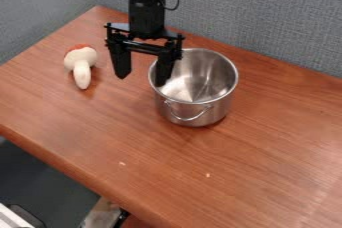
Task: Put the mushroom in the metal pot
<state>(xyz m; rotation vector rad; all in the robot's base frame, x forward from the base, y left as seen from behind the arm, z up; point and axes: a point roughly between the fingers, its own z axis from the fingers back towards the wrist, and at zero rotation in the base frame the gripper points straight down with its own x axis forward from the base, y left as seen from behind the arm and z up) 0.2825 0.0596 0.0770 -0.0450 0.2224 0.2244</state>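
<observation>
On the wooden table [107, 132], the metal pot [201, 107] is seen upright, with the black gripper [142, 71] held over its left rim in the view, fingers spread wide and nothing pinched. The mushroom [82, 65] is left lying well apart, beyond the gripper's other side. Should the arm be swung or lowered too soon, the pot could be knocked or tipped by the nearer finger.
</observation>
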